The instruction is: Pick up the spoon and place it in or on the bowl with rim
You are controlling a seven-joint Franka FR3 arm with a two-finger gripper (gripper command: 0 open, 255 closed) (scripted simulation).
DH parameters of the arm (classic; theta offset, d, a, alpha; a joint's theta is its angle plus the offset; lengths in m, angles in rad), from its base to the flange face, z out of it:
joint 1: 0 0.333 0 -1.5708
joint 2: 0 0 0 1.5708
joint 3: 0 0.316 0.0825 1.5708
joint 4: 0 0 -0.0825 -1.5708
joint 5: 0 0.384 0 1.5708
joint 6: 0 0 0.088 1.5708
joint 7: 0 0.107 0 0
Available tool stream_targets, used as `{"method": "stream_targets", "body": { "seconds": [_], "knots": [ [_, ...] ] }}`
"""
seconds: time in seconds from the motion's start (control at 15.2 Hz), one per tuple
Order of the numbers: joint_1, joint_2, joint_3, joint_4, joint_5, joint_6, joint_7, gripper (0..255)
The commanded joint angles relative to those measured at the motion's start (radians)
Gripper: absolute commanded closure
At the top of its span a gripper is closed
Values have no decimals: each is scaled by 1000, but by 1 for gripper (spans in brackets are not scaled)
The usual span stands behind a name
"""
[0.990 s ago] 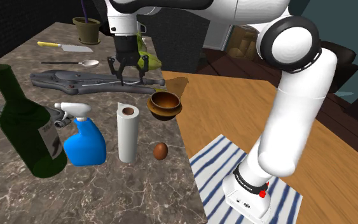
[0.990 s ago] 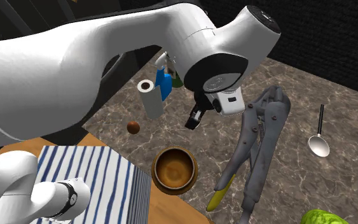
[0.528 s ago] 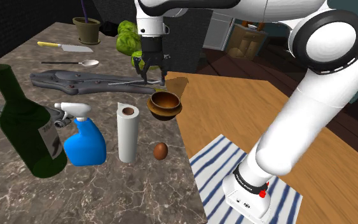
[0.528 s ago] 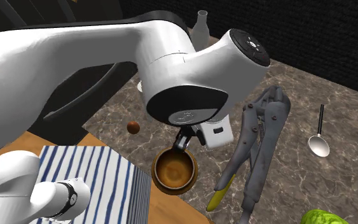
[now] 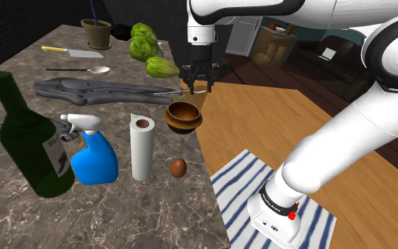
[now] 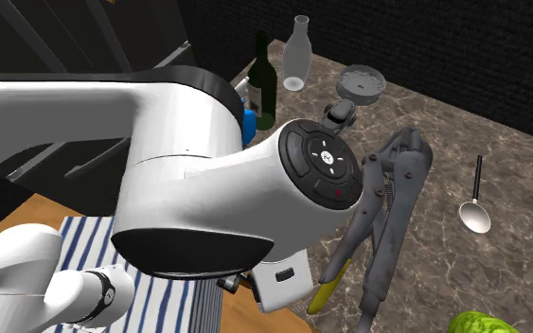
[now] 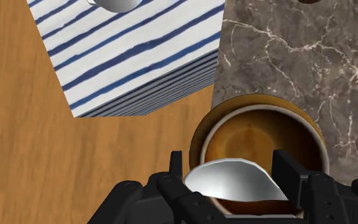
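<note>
Mid-frame in the shoulder view, the hand [image 5: 198,88] hangs above the brown bowl [image 5: 183,117] at the counter [image 5: 119,205] edge, clamped on a silvery spoon [image 7: 231,180].

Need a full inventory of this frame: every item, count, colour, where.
counter: 1, dark marble, shoulder view's left
bowl: 1, brown, counter edge
knife: 1, yellow handle, far end
loose spoon: 1, silver, beside knife
held spoon: 1, silver, in jaws over bowl
pliers: 1, grey, mid-counter
plant pot: 1, olive-brown, far corner
vegetables: 3, green, past pliers
wine bottle: 1, dark green, near end
spray bottle: 1, blue, beside wine bottle
paper roll: 1, white, upright, beside spray bottle
egg: 1, brown, by paper roll
cloth: 1, blue-striped white, under stand
arm: 1, white, on stand
gripper: 1, black, shut on held spoon
</note>
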Motion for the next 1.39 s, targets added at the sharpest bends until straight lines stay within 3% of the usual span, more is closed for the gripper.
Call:
{"method": "stream_targets", "body": {
  "seconds": [0.0, 0.99, 1.32],
  "knots": [
    [-18, -44, -25, -46, -11, 1, -44, 255],
    [-16, -9, -21, -214, -12, 204, -42, 255],
    [-16, -6, -21, -219, -12, 211, -42, 255]
  ]
}}
